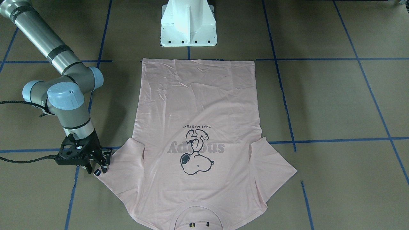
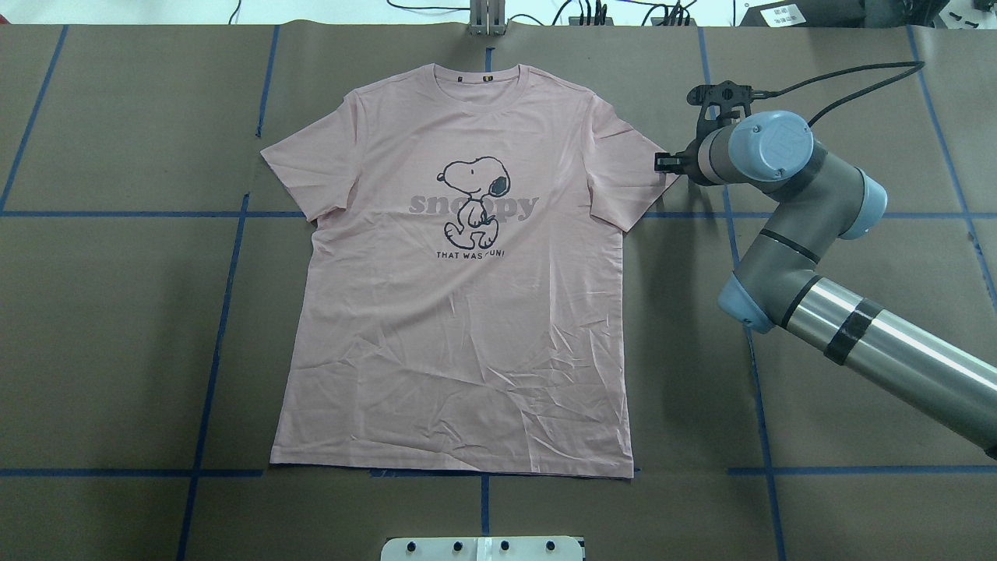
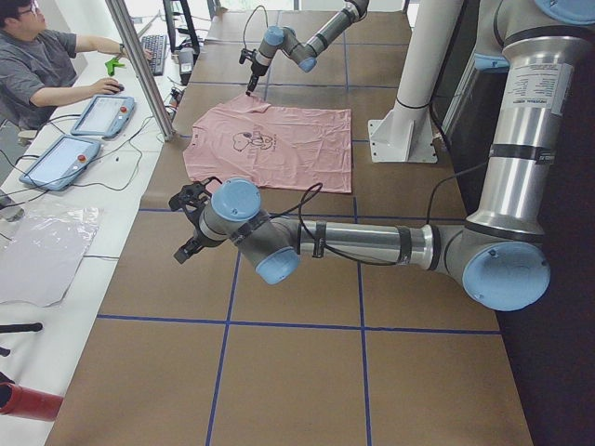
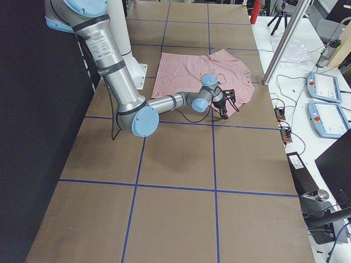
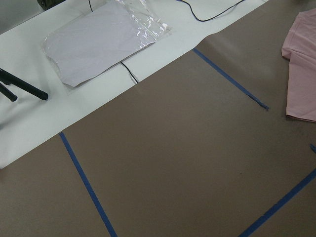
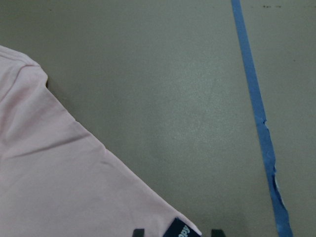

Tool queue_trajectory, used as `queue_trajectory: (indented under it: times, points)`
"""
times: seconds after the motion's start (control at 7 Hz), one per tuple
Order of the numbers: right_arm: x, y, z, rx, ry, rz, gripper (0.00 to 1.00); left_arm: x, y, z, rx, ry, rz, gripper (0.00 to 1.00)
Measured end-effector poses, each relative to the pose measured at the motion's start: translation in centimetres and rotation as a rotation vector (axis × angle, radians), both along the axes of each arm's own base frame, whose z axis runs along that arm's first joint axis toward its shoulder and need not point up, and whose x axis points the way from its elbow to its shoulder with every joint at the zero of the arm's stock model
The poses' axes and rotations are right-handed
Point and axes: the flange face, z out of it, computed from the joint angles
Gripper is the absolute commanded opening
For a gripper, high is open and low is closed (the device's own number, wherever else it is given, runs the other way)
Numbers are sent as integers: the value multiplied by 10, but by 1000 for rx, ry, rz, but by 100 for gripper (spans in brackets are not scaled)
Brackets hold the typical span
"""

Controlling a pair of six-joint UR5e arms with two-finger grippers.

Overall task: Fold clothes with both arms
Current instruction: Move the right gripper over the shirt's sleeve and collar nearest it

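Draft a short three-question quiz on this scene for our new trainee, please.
1. True or false: the T-shirt lies spread out, print up, with nothing folded yet.
2. Where is the right gripper? A) at the collar B) at the sleeve tip bearing the black tag C) at the bottom hem
3. Short answer: which gripper is well away from the T-shirt?
Key: 1 true; 2 B; 3 the left gripper.
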Motion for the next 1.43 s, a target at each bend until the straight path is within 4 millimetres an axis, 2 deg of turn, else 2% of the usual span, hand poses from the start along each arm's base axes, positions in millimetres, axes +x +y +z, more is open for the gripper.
queue_trajectory:
  times: [0.14, 0.29, 0.43, 0.86, 1.14, 1.29, 1.43]
  points:
    - [0, 0, 1, -1, 2, 1, 43, 0, 1, 1, 0, 0, 0, 100]
    - [-1, -1, 1, -4, 1, 3, 13, 0, 2, 2, 0, 0, 0, 100]
    - [-1, -1, 1, -13, -6, 13, 0, 0, 3, 3, 2, 0, 0, 100]
    - [-2, -2, -5, -33, -32, 39, 0, 0, 6, 5, 3, 0, 0, 100]
    - [-6, -7, -25, -27, -44, 57, 0, 0, 6, 5, 3, 0, 0, 100]
    - [-12, -12, -53, -41, -38, 90, 0, 0, 6, 6, 2, 0, 0, 100]
    - [-35, -14, -99, -75, -17, 134, 0, 0, 6, 5, 2, 0, 0, 100]
